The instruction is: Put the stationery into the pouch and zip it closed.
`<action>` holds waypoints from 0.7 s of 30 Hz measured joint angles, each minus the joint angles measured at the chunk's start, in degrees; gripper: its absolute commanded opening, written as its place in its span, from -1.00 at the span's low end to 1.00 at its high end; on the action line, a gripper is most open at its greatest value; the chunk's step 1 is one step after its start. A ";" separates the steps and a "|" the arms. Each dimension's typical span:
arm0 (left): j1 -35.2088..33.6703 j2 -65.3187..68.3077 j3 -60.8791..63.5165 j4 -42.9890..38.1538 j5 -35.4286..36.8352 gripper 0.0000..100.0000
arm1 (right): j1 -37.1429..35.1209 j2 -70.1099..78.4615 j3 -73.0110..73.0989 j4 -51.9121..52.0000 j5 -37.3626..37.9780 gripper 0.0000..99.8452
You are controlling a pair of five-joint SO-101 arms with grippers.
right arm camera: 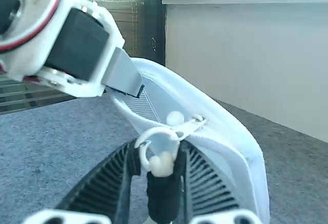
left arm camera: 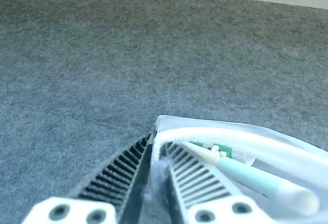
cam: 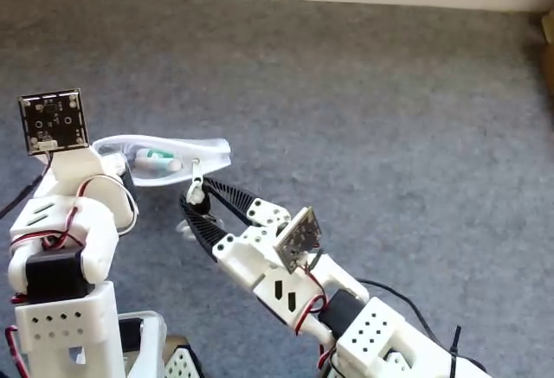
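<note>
Our left claw is clamped on one end of the pouch. Our right claw pinches the zip pull near the pouch's other end. The pens lie inside the pouch. We judge two risks. The small pull may slip from the right claw. Or a hard tug may drag the pouch's thin wall out of the left claw, leaving the zip unfinished.

No text is legible (green patch inside pouch too small).
</note>
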 measured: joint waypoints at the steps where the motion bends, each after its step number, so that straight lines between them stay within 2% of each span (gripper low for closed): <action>1: 0.00 0.00 0.00 0.00 0.00 -0.98 | 0.00 0.00 0.00 0.00 0.00 -0.99; 16: 0.00 0.00 0.44 0.00 0.00 -0.98 | 2.46 -0.70 0.00 2.46 0.00 -0.98; 21: 0.00 0.00 0.44 0.00 0.00 -0.98 | 2.46 -1.32 -0.09 5.63 -0.09 -0.78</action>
